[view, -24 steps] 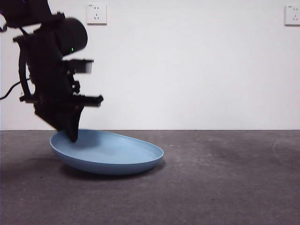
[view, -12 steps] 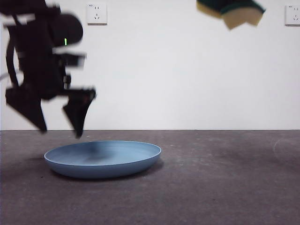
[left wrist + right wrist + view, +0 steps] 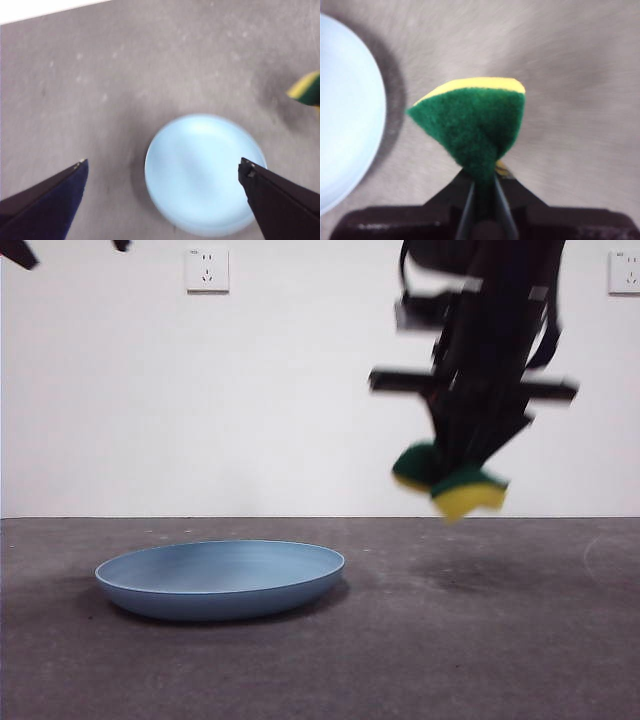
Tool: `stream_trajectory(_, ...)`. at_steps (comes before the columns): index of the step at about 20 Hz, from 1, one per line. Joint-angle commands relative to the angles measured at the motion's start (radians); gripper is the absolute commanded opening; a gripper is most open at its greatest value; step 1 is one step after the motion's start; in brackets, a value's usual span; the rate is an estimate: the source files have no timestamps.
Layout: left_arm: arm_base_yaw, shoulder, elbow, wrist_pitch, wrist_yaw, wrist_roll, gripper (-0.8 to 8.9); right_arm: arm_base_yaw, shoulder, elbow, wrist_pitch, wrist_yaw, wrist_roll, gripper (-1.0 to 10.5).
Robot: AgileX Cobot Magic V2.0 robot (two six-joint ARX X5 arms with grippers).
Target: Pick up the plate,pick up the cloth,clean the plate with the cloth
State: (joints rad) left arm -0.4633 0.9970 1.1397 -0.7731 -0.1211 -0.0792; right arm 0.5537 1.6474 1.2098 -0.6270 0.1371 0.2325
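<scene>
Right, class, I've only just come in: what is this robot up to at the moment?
The right pincer is shut on the sponge and holds it in the air, off to one side of the light-blue plate. The plate lies flat on the table, with nothing gripping it. The left pincer is open, high above the plate. No wiping is under way.

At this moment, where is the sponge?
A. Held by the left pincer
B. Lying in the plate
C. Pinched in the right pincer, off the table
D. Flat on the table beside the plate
C: the right pincer is shut on the sponge, which hangs above the table beside the plate.
</scene>
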Motion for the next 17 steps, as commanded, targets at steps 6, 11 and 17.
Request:
stream_trajectory(6,-0.003,-0.010,-0.004,-0.067,0.000,-0.004,5.02,-0.033,0.167,-0.008,0.014,-0.035,0.014,0.2)
stream_trajectory(11,-0.003,-0.010,-0.004,-0.067,0.000,-0.004,5.02,-0.057,0.166,-0.008,-0.020,-0.113,0.013,5.9)
stream_trajectory(17,-0.003,-0.010,-0.004,-0.065,-0.001,-0.004,5.02,-0.069,0.164,-0.008,-0.023,-0.112,0.013,6.0)
